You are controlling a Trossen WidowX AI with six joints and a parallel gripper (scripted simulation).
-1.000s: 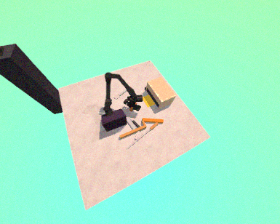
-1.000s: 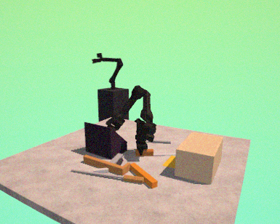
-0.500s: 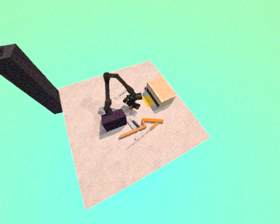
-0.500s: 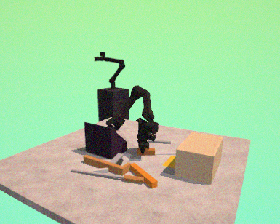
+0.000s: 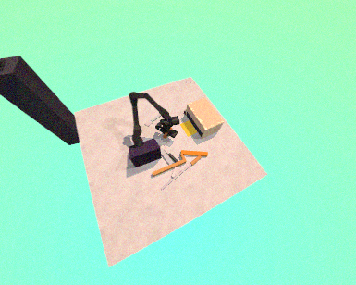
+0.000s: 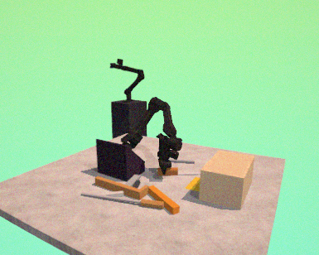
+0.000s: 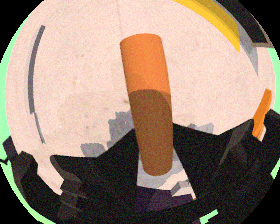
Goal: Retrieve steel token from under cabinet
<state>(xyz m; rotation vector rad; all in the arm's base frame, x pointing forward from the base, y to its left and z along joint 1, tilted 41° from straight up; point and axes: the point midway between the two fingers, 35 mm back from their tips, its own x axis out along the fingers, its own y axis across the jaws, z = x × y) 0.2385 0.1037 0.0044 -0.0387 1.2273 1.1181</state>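
My fingers (image 5: 165, 127) (image 6: 165, 169) pinch an orange handle (image 5: 166, 135) (image 6: 171, 170) (image 7: 147, 65) short of the cabinet (image 5: 205, 116) (image 6: 221, 182); the token, partly seen, is presumably under it, and a tilted grip could jam the tool against its front.

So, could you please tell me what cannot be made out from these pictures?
- Token: not discernible in full in any view; the cabinet covers the space beneath.
- Vent slots: turned away in the exterior view, too small from the top.
- Gripper's fingertips: blurred from the top.
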